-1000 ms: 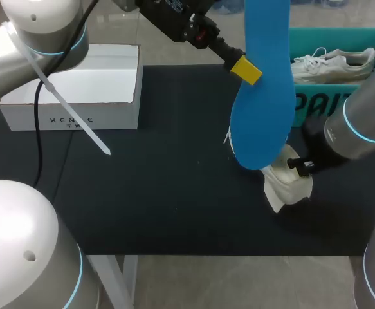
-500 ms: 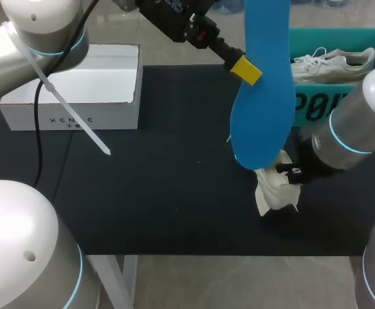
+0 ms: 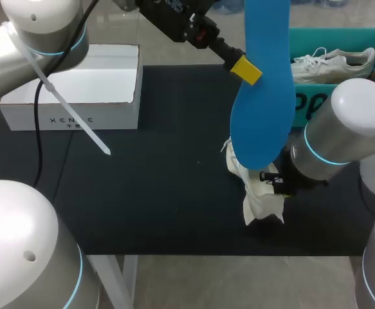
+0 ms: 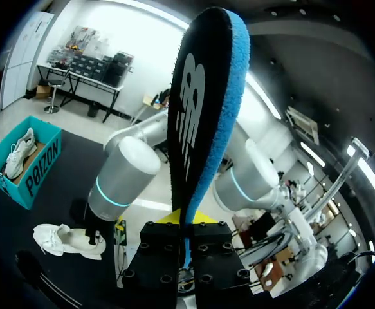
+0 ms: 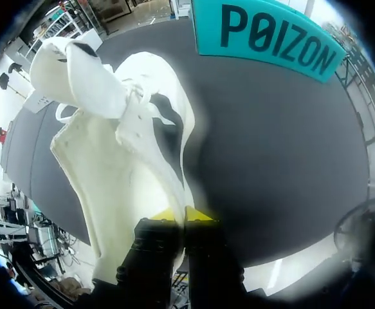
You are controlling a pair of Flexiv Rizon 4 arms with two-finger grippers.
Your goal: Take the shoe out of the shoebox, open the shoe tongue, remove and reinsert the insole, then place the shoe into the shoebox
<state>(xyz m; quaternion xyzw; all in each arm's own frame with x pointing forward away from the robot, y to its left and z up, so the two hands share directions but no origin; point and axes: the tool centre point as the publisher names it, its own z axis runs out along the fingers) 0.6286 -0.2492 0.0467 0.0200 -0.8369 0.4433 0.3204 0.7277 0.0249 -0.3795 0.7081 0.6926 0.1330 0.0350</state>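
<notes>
You are working with two shoes, one insole and two boxes on the dark table (image 3: 161,193). One shoe (image 3: 255,193) is out on the table, lying on its sole, in front of the teal shoebox (image 3: 329,30) and apart from it. The second shoe (image 3: 332,64) is lying inside that shoebox. The white box (image 3: 71,119) is sitting at the far left, well apart from both.

Your left gripper (image 3: 246,69) is clenching the blue insole (image 3: 264,96), its fingers drawn in tight on the thin material, and is holding it upright in the air. The insole's lower end is well away from the shoe; the two are not touching.

Your right gripper (image 5: 184,215) is grasping the shoe by the wall of its upper. The yellow tips are nearly together, with only that thin wall between them, and the tongue is flopping outward ahead of the fingers.
</notes>
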